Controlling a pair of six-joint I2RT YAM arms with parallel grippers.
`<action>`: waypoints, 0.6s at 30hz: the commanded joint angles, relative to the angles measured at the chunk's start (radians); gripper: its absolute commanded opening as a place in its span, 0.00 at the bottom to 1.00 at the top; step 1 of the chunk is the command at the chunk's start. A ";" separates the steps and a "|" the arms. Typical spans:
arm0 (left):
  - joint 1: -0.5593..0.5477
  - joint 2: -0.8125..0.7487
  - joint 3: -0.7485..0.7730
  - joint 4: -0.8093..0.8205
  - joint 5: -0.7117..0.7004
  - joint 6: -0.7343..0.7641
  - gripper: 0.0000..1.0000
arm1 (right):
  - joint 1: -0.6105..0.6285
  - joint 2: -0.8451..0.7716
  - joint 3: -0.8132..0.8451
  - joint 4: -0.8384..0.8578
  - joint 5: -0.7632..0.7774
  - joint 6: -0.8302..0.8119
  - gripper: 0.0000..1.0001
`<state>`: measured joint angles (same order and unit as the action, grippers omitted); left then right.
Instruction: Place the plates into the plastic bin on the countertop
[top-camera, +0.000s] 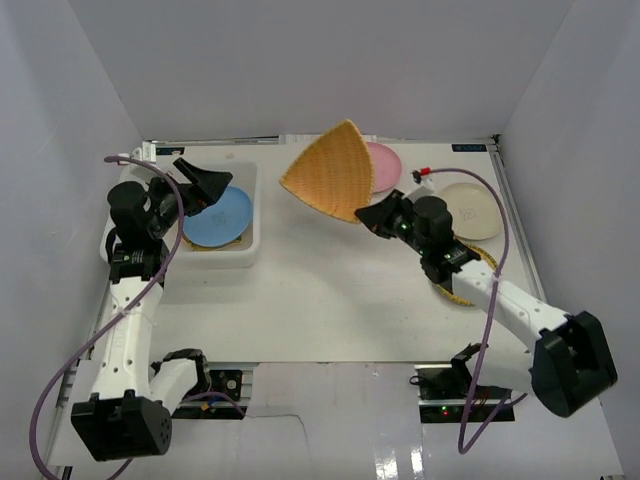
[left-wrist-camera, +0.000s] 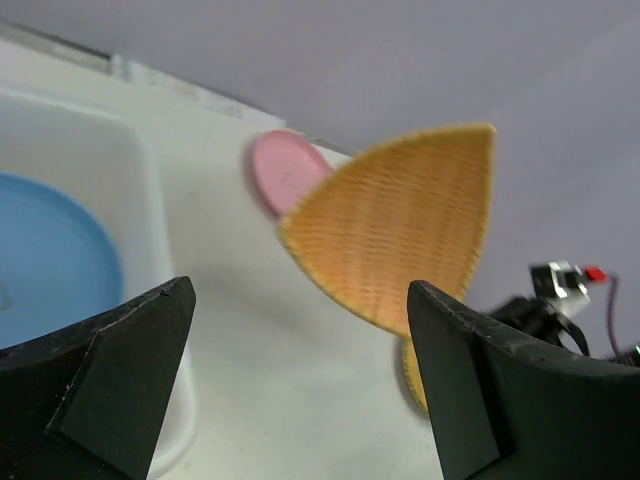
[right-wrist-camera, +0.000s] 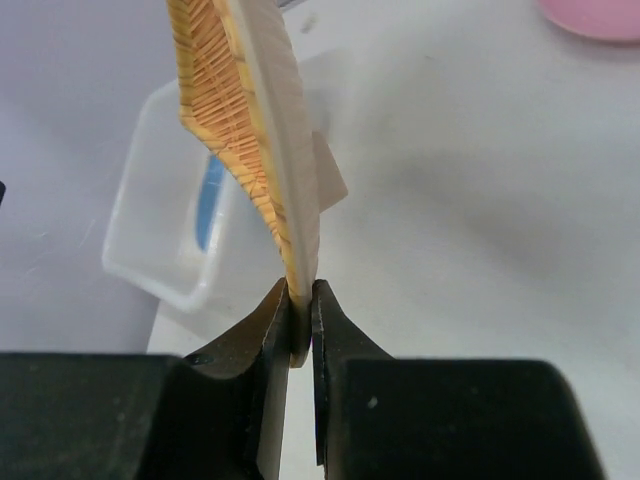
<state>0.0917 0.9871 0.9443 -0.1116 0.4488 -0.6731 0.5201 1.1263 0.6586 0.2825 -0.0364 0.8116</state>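
Observation:
My right gripper (top-camera: 378, 215) is shut on the rim of the fan-shaped orange woven dish (top-camera: 333, 172) and holds it tilted up above the countertop (top-camera: 330, 290), right of the white plastic bin (top-camera: 252, 215). The wrist view shows the dish (right-wrist-camera: 250, 130) edge-on between the fingers (right-wrist-camera: 300, 310). A blue plate (top-camera: 218, 216) lies in the bin on something yellow. My left gripper (top-camera: 205, 185) is open and empty above the bin's back part. A pink plate (top-camera: 383, 165) and a cream plate (top-camera: 470, 210) lie at the back right. A round woven dish (top-camera: 462, 290) lies under my right arm.
Pale grey walls close in the countertop on three sides. The left wrist view shows the bin (left-wrist-camera: 140, 200), the blue plate (left-wrist-camera: 50, 260), the pink plate (left-wrist-camera: 285, 175) and the orange dish (left-wrist-camera: 400, 230). A cable with a red plug (top-camera: 425, 175) runs near the pink plate.

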 joint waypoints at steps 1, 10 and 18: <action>-0.018 -0.103 0.072 0.070 0.223 0.027 0.98 | 0.110 0.151 0.226 0.112 -0.010 -0.066 0.08; -0.224 -0.087 0.353 -0.020 0.274 0.083 0.98 | 0.345 0.763 0.916 0.015 -0.077 -0.057 0.08; -0.283 -0.119 0.288 -0.088 0.157 0.148 0.98 | 0.422 1.150 1.368 -0.171 -0.043 -0.019 0.08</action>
<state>-0.1799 0.8661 1.2839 -0.1173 0.6724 -0.5690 0.9405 2.2547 1.9434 0.1337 -0.0956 0.7650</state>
